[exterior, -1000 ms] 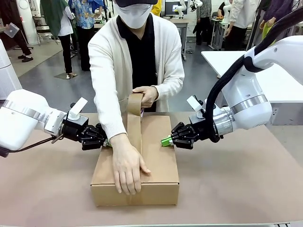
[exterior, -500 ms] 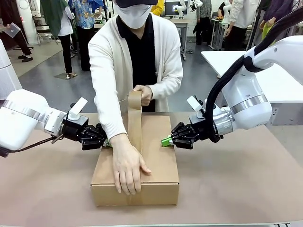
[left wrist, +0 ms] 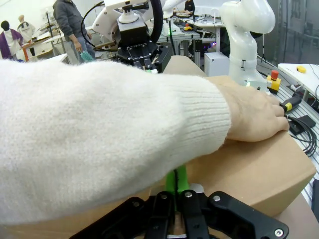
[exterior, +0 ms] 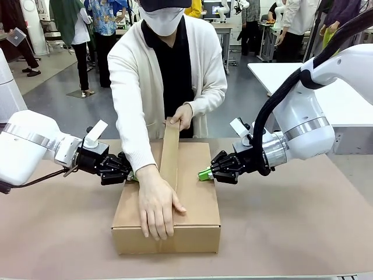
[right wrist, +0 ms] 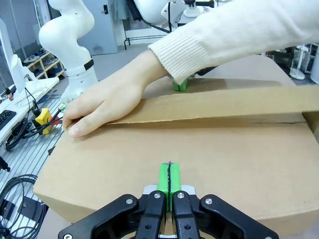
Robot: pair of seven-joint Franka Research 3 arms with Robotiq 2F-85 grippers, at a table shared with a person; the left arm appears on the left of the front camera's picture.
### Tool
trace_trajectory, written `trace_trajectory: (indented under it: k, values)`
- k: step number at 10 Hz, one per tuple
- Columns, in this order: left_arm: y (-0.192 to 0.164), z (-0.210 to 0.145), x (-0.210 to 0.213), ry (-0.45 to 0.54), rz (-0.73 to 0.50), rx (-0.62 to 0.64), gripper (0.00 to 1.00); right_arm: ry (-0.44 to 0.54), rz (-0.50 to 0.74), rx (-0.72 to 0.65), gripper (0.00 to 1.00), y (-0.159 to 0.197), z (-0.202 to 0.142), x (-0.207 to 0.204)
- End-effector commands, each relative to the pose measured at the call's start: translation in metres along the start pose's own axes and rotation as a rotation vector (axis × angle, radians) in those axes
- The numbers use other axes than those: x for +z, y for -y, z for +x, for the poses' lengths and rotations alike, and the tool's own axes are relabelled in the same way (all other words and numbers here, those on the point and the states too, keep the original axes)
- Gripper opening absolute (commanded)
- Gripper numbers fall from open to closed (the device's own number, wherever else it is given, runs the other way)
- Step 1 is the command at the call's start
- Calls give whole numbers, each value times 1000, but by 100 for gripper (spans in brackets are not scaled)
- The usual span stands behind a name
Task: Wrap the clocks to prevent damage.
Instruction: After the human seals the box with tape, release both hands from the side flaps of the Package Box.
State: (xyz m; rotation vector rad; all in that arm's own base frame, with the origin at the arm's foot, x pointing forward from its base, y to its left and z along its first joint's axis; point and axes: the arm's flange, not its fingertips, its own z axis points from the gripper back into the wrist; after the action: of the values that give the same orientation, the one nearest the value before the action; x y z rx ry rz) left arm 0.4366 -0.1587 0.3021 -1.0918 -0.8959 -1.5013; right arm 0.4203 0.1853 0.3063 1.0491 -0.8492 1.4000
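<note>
Both closed, empty grippers, left (exterior: 129, 174) and right (exterior: 203, 173), press opposite box (exterior: 192, 198) edges; brown table (exterior: 303, 221) spreads bare beyond.

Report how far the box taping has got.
Done: the cardboard box is shut, with both shut grippers, left and right, pressed on its top near the side edges. In hand: the person pins the brown tape at the near edge with one hand and pulls it taut with the other hand. Left: pressing the tape down.

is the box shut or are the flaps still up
Shut. The cardboard box has its top lying flat; the person's hand presses a brown tape strip along it, and both shut grippers press its top near the side edges.
</note>
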Motion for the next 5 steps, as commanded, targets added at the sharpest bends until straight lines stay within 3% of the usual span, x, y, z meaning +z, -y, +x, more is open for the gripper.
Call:
trace_trajectory:
  k: [1,5]
  values:
    - [0,-3,-1,-9,4,-2,0,-6,-2,-7,1,0,-3,-1]
    - [0,-3,-1,-9,4,-2,0,-6,-2,-7,1,0,-3,-1]
